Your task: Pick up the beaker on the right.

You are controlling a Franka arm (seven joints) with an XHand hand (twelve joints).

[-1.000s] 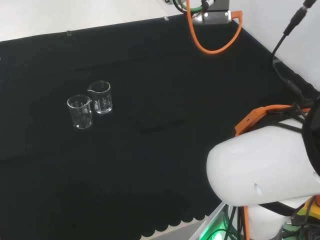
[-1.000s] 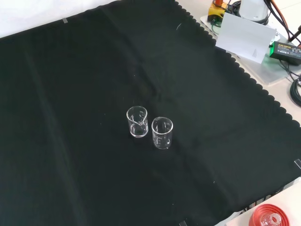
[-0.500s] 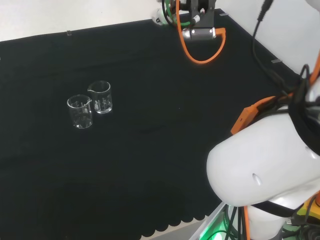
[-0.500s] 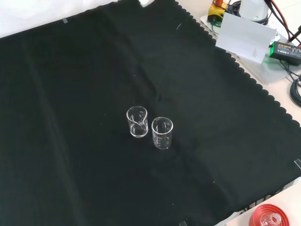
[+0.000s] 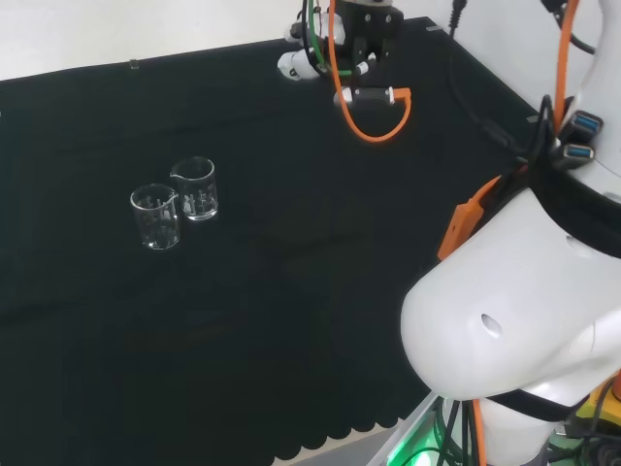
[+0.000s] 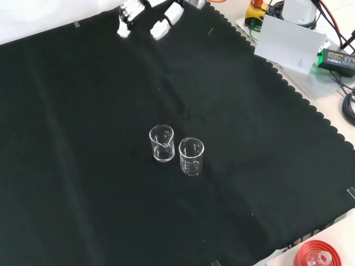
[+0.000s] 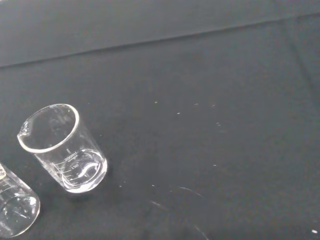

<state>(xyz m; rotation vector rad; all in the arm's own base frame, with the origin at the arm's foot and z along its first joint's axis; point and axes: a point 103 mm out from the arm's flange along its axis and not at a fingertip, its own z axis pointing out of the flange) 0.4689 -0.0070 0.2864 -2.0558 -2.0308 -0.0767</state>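
A: Where is the robot hand (image 6: 145, 12)?

B: In the front view it comes in at the top edge, above the black cloth of the surface (image 6: 83, 183), white fingers (image 6: 124, 20) pointing down toward the cloth. They look straight and spread, holding nothing, so I take it as open.

A: And the beaker it is after?

B: Two clear glass beakers stand upright near the middle of the cloth, well apart from the robot hand and nearer the front camera than it. In the front view the right beaker (image 6: 191, 157) stands just beside the left beaker (image 6: 161, 143), a touch nearer the camera; whether the glass touches I cannot tell. In the head view the pair sits far off to the left of the robot hand (image 5: 301, 60) (there the two stand side by side as well).

A: Anything in the way?

B: Bare cloth lies between the robot hand and the beakers. Around the edges: an orange cable (image 5: 374, 121) loops below the wrist in the head view, a white box (image 6: 288, 43) and a black box with a green label (image 6: 338, 58) lie off the cloth at the front view's top right, and a red ribbed ring (image 6: 319, 256) sits at its bottom right corner.

A: Any writing?

B: The wrist view shows one beaker (image 7: 62, 148) close up with white graduation marks and small figures on its wall; a second beaker (image 7: 12, 210) is cut off at the edge just beside it.
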